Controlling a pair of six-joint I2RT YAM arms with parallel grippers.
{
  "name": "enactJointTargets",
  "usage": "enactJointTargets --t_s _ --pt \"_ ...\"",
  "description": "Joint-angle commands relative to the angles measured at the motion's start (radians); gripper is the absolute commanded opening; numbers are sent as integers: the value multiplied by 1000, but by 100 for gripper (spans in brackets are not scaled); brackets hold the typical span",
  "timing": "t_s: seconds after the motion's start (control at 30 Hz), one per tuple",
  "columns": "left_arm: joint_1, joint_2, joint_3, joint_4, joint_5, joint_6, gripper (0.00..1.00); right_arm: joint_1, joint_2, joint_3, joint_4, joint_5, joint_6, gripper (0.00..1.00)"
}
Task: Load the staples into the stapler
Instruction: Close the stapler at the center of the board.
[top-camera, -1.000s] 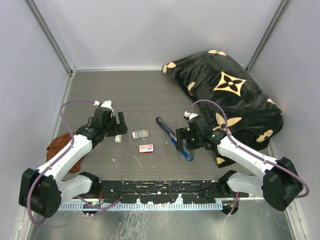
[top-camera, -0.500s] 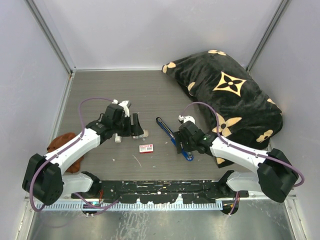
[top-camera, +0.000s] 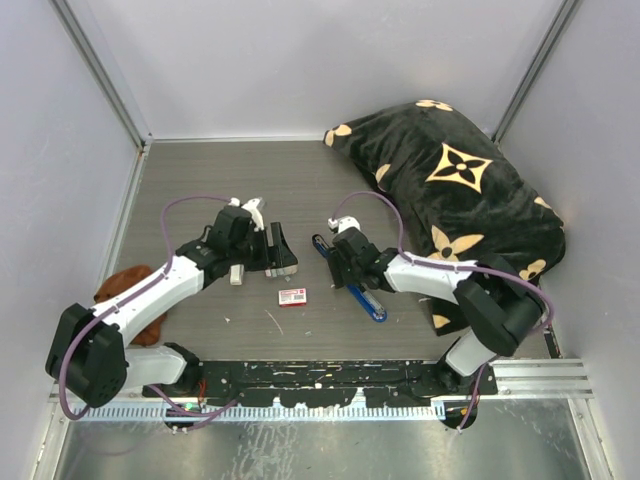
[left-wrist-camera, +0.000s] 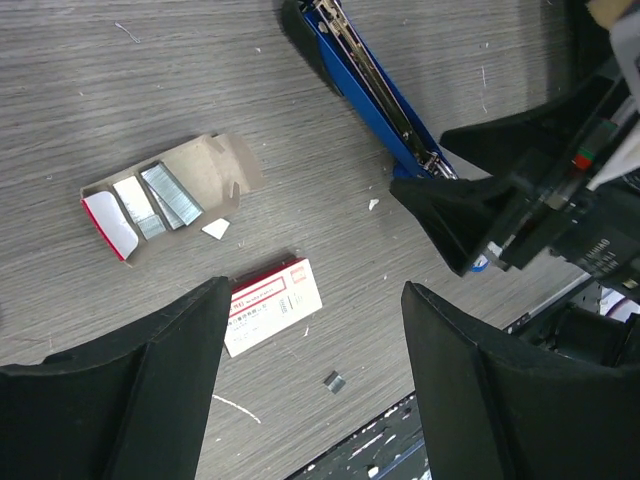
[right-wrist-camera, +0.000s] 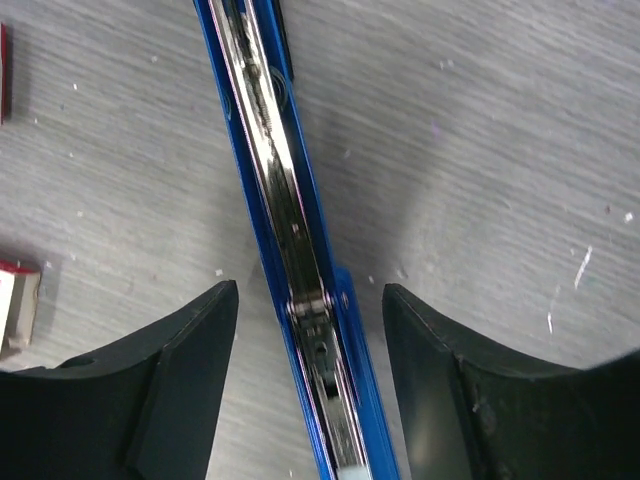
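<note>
Right gripper (right-wrist-camera: 310, 295) astride the stapler (right-wrist-camera: 285, 200), left gripper (left-wrist-camera: 315, 300) near the staples (left-wrist-camera: 172, 194).

In the top view the stapler (top-camera: 372, 307) lies flat on the table (top-camera: 200, 180) at centre frame, its long axis slanting from upper left to lower right (in the right wrist view its silver channel faces up, running from the top edge to the bottom). The right gripper's jaws stand apart on either side of it, with bare table showing on each side, and grip nothing. The left gripper's jaws are also wide and empty. The staples lie in a torn-open cardboard tray (left-wrist-camera: 205, 165) at the left of its view, just above a red-and-white box (left-wrist-camera: 272, 305).
</note>
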Motion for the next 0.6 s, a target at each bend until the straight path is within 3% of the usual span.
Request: enactJointTargets --t_s 0.0,0.3,0.57 --pt "1 -43 -5 18 9 -15 71 0 55 56 146 17 -59 63" --pt "1 -78 -32 11 -14 -41 72 -32 188 98 299 -60 -121 48" --pt "1 -74 -45 78 -17 -89 74 -43 181 112 395 -144 -171 8"
